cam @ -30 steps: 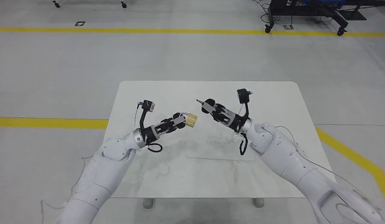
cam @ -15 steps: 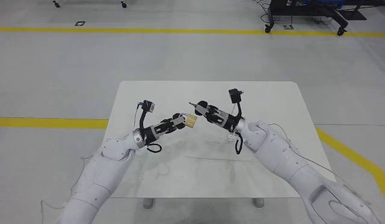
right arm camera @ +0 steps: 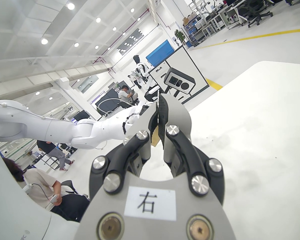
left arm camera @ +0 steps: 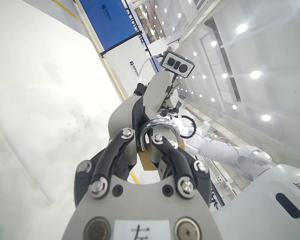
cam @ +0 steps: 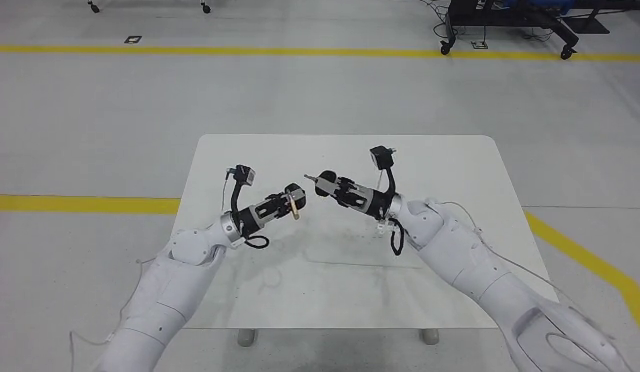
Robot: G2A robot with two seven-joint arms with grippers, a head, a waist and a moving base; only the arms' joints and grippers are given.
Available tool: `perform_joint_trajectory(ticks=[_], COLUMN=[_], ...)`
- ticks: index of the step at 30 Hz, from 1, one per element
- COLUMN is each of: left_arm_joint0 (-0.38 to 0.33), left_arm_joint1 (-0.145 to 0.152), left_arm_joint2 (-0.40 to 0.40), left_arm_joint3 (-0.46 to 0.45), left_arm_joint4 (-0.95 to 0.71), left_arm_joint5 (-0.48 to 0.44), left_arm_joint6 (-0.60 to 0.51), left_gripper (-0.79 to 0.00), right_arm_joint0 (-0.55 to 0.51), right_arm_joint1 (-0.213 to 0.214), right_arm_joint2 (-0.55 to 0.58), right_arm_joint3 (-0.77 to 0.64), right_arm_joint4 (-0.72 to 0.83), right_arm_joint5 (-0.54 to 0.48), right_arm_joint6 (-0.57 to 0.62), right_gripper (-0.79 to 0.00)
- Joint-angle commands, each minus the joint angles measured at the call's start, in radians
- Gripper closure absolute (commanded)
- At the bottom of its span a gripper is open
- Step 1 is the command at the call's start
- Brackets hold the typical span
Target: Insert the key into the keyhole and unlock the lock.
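Note:
In the top view my left gripper is shut on a small brass padlock with a silver shackle, held above the middle of the white table. The left wrist view shows the shackle rising between the closed fingers and the brass body below them. My right gripper is shut on a thin metal key whose tip points at the padlock, a short gap away. In the right wrist view the pads press together with the key edge-on between them; a brass sliver of the padlock shows behind them.
Both grippers hang over the table, with bare tabletop around and below them. Yellow floor lines run beside the table. A dark equipment frame stands far behind.
My right gripper has moved left with the key, but a gap to the padlock remains. The left gripper has turned the padlock and drawn it back slightly.

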Motion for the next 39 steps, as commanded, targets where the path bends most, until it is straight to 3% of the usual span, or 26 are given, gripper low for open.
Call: perform_joint_trajectory(ticks=[1, 5, 14, 18, 24, 29, 32, 39], left_arm_joint0=[-0.004, -0.033, -0.037, -0.039, -0.13, -0.199, -0.199, -0.199], left_arm_joint1=[-0.001, 0.001, 0.002, -0.011, -0.048, -0.085, -0.085, -0.085], left_arm_joint2=[0.0, 0.007, 0.006, 0.0, 0.05, 0.1, 0.1, 0.1], left_arm_joint3=[0.004, 0.012, 0.007, -0.005, 0.085, 0.175, 0.175, 0.175], left_arm_joint4=[-0.013, 0.026, 0.047, -0.152, -0.293, -0.342, -0.342, -0.342], left_arm_joint5=[0.041, 0.149, 0.154, 0.286, 0.418, 0.43, 0.43, 0.43], left_arm_joint6=[-0.001, -0.037, -0.033, -0.044, -0.034, -0.011, -0.011, -0.011], left_gripper=[0.0, 0.0, 0.0, 0.0, 0.0, 0.0, 0.0, 0.0], right_arm_joint0=[-0.009, -0.036, -0.036, -0.059, -0.118, -0.18, -0.223, -0.223], right_arm_joint1=[0.005, 0.016, 0.016, 0.019, 0.034, 0.052, 0.065, 0.065], right_arm_joint2=[0.023, 0.065, 0.065, 0.091, 0.167, 0.248, 0.288, 0.288], right_arm_joint3=[-0.008, -0.036, -0.036, -0.06, -0.083, -0.165, -0.246, -0.246], right_arm_joint4=[-0.01, -0.032, -0.032, -0.076, -0.156, -0.364, -0.495, -0.495], right_arm_joint5=[0.0, 0.0, 0.0, 0.056, 0.092, 0.254, 0.369, 0.369], right_arm_joint6=[-0.01, -0.027, -0.027, -0.067, -0.148, -0.262, -0.304, -0.304], right_gripper=[0.0, 0.0, 0.0, 0.0, 0.0, 0.0, 0.0, 0.0])
